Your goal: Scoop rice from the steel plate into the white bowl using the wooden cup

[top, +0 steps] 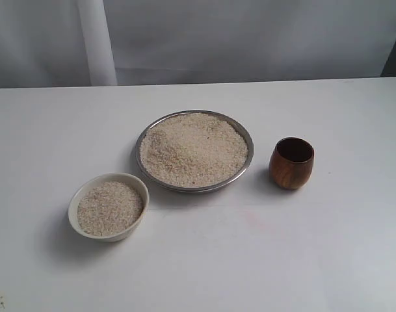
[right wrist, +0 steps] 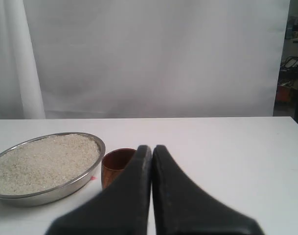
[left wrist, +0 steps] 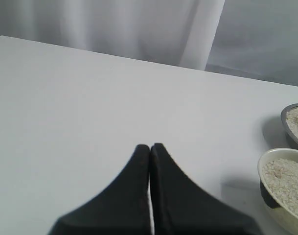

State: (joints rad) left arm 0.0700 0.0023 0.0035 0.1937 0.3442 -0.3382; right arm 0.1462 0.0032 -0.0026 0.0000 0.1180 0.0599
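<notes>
The steel plate (top: 247, 140) sits mid-table, heaped with rice (top: 194, 149). To its right the wooden cup (top: 292, 163) stands upright and looks empty. Front left of the plate is the white bowl (top: 140, 184), holding rice (top: 110, 208). Neither arm shows in the exterior view. My left gripper (left wrist: 150, 146) is shut on nothing, with the white bowl (left wrist: 267, 188) and the steel plate's rim (left wrist: 287, 128) off to one side. My right gripper (right wrist: 151, 148) is shut and empty; the wooden cup (right wrist: 112, 165) stands just beyond it, partly hidden by one finger, beside the steel plate (right wrist: 78, 184).
The white table (top: 302, 247) runs back to a pale curtain (top: 250, 39). A small pink mark (right wrist: 94, 178) lies on the table between plate and cup. Dark equipment (right wrist: 291, 68) stands past the table's far right corner.
</notes>
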